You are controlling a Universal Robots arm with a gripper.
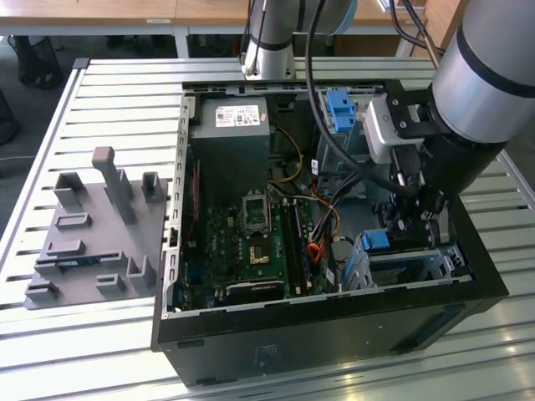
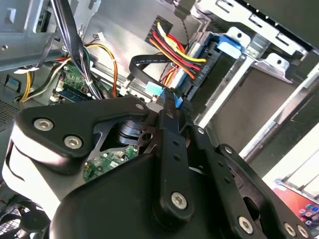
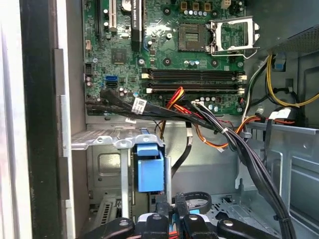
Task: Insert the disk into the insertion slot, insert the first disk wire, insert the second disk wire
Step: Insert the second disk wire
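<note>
The arm [image 1: 481, 79] reaches down into the open case [image 1: 334, 309], its fingers [image 2: 169, 107] clamped on a small blue connector [image 2: 177, 102] at the disk [image 2: 199, 64] seated in the slot [image 2: 249, 59].

Case [image 1: 334, 330]: matt black outer panel, dull grey sheet metal inside. Slot [image 1: 410, 266]: bare silver-grey perforated metal. Latch [image 3: 150, 168]: smooth bright blue plastic. Motherboard [image 3: 164, 45]: green, matt. End effector [image 2: 172, 102]: matt black metal links, shiny screws. Table [image 1: 109, 92]: ribbed, satin aluminium.
</note>
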